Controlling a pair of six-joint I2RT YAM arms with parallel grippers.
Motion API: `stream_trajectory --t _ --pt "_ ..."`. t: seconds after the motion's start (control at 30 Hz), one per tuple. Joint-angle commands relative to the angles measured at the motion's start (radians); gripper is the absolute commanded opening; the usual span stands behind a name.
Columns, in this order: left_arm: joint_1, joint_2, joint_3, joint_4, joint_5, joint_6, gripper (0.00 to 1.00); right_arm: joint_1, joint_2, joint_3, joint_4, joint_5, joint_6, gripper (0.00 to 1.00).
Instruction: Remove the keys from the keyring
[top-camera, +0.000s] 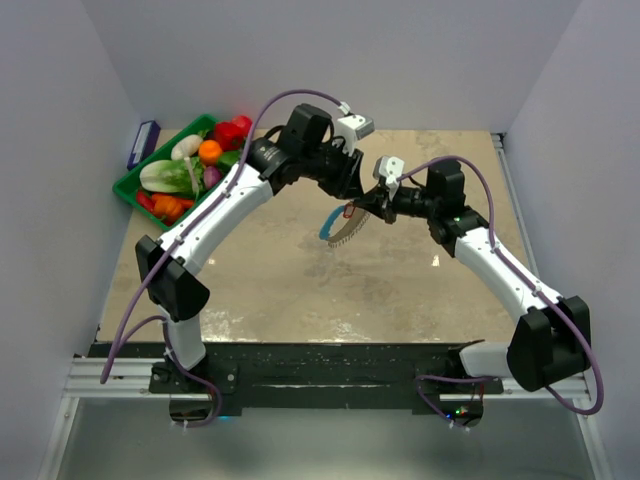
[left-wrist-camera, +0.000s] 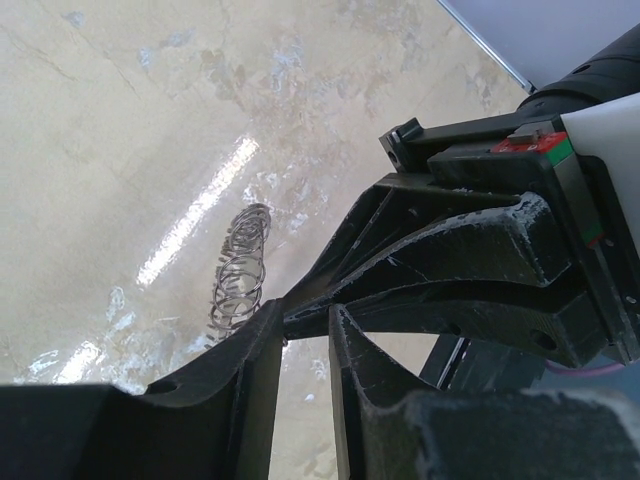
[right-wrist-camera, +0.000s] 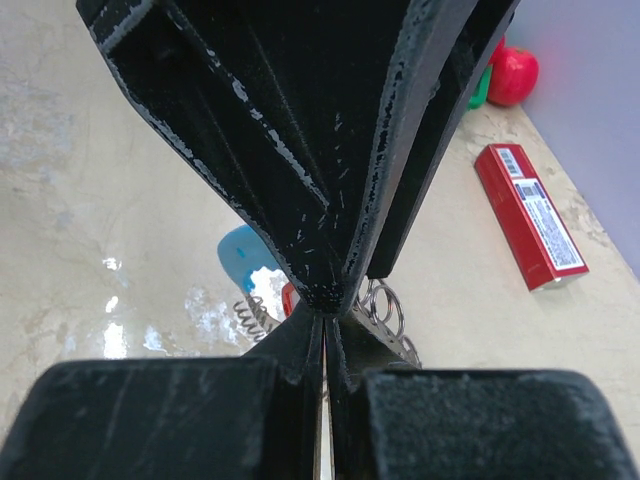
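Keyring (top-camera: 338, 228) work here wants one anchoring pinch and one working pinch: the right gripper (right-wrist-camera: 325, 318) should act as the anchor on the wire while the left gripper (left-wrist-camera: 305, 320) takes a single key beside the loop's split and slides it along and off, drawing away slowly so the loop neither twists nor slips free; grabbing several keys at once would likely jam them. Right gripper's jaws are pressed together with no gap, seemingly on the keyring's thin wire: silvery wire coils show at three o'clock of its tips, a small red piece (right-wrist-camera: 289, 297) sits at eleven, the blue section (right-wrist-camera: 245, 262) beyond at ten. Left gripper's jaws stand a narrow slit apart, nothing visible between them, tips just beside the right's. From above, the loop is near the middle of the table (top-camera: 300, 290), at seven o'clock of the meeting tips; whether it rests or hangs is unclear. A red box (right-wrist-camera: 530, 215) lies at two o'clock
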Motion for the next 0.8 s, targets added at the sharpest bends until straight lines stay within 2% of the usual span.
stream_trajectory --t 0.0,0.13,0.27,0.4,0.53,0.77 --pt "-0.002 -0.042 0.061 0.003 0.005 0.025 0.31 0.007 -0.026 0.008 0.125 -0.053 0.013 0.0" --pt "0.052 -0.067 0.06 -0.007 0.014 0.066 0.31 0.007 -0.035 0.014 0.104 -0.062 -0.003 0.0" --pt "0.155 -0.074 0.009 -0.015 0.158 0.118 0.31 0.006 -0.04 0.017 0.094 -0.074 -0.007 0.0" --pt "0.259 -0.102 -0.122 0.038 0.334 0.147 0.3 0.003 -0.046 0.017 0.097 -0.088 -0.001 0.0" --pt "0.259 -0.162 -0.23 0.103 0.388 0.198 0.27 -0.002 -0.052 0.022 0.108 -0.113 0.028 0.0" --pt "0.259 -0.189 -0.301 0.125 0.584 0.215 0.21 -0.011 -0.052 0.031 0.159 -0.162 0.124 0.0"
